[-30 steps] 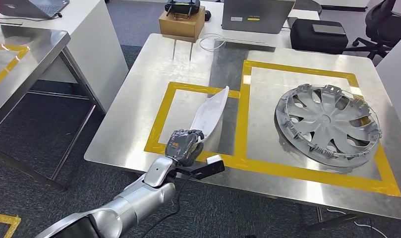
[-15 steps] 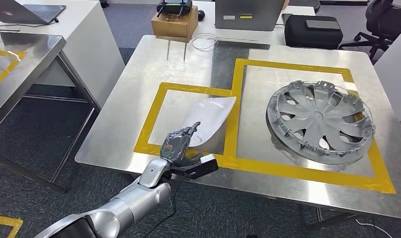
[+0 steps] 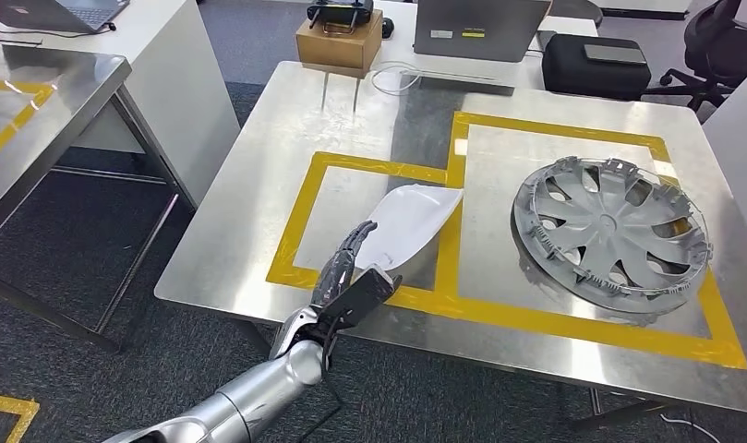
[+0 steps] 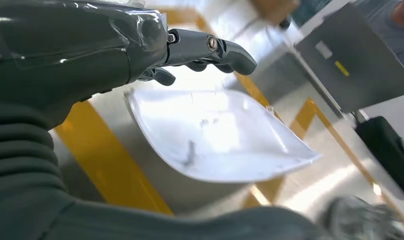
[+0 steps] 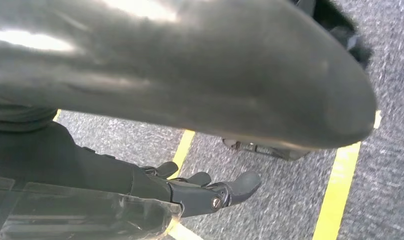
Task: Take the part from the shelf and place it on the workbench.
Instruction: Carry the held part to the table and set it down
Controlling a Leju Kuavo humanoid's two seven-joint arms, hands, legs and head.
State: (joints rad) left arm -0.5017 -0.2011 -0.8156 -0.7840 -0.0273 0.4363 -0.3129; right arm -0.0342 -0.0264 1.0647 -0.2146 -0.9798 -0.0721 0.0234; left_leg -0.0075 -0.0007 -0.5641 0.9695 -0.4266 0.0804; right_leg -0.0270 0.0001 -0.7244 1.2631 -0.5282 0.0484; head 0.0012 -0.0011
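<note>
The white curved plastic part point(image 3: 408, 227) point(image 4: 214, 137) lies flat on the steel workbench point(image 3: 249, 185), inside the left yellow-taped square with its tip over the tape line. My left hand point(image 3: 343, 261) point(image 4: 115, 55) is just behind the part's near end, fingers point(image 4: 209, 50) stretched out straight and apart above it, holding nothing. My right hand point(image 5: 190, 192) hangs at my side over the grey carpet, fingers loosely extended and empty.
A silver wheel cover point(image 3: 611, 231) fills the right taped square. A cardboard box point(image 3: 340, 44), a laptop point(image 3: 480, 28) and a black case point(image 3: 595, 65) sit at the far side. Another steel table point(image 3: 37, 120) stands to the left, an office chair point(image 3: 725, 46) at far right.
My left hand has let go of the white part and spread its fingers. The part has dropped from tilted on edge to lying flat on the bench. The head view shifted a little.
</note>
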